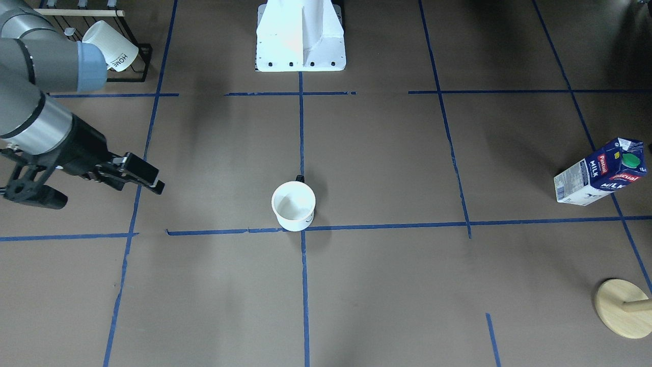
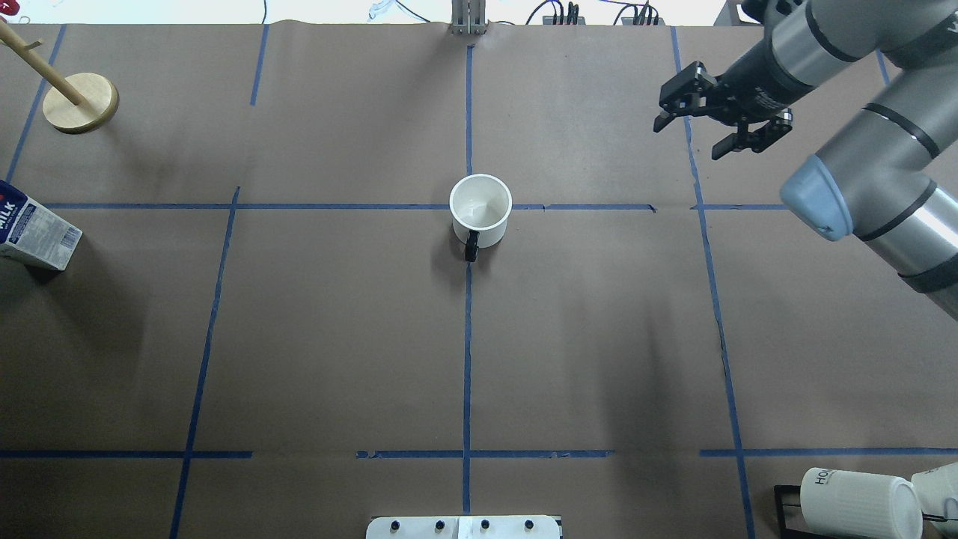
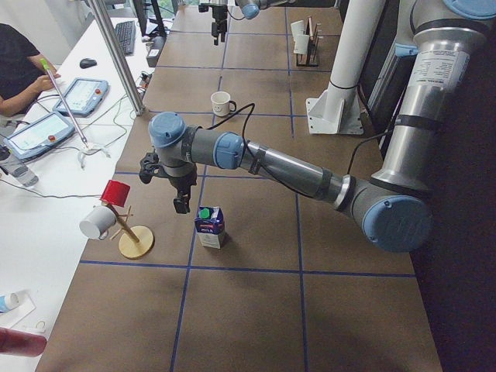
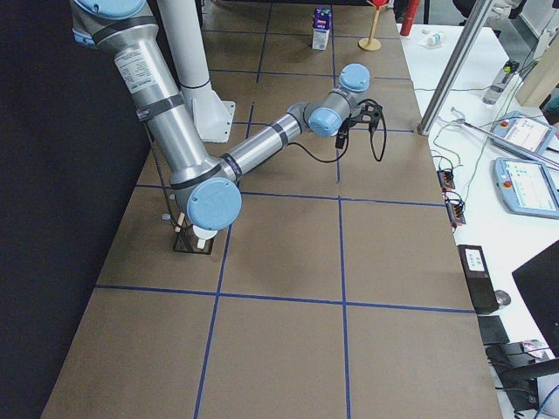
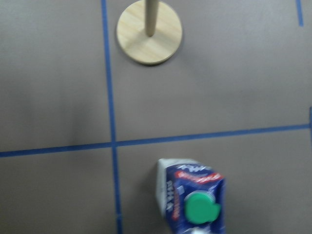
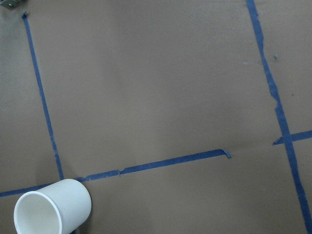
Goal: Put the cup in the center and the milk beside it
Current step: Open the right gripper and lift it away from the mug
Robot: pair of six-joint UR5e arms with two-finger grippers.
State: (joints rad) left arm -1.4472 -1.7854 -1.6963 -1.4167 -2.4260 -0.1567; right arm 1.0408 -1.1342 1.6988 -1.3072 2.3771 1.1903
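Observation:
The white cup [image 1: 293, 204] stands upright on the center crossing [image 1: 304, 233] of the blue tape lines, its dark handle toward the robot; it also shows in the overhead view [image 2: 480, 209] and at the right wrist view's lower left [image 6: 51, 207]. The milk carton [image 1: 601, 173] stands upright far off on the robot's left side [image 2: 34, 232]. My right gripper [image 2: 688, 138] is open and empty, well to the right of the cup [image 1: 112, 196]. My left gripper [image 3: 180, 194] hovers above and just beyond the milk [image 5: 192, 195]; it is open.
A wooden mug stand [image 1: 624, 308] stands near the milk, with a red cup [image 3: 116, 192] hung on it. A black rack with ribbed "HOME" mugs [image 2: 853, 501] sits at the robot's near right. The white robot base [image 1: 300, 38] is at the table's edge.

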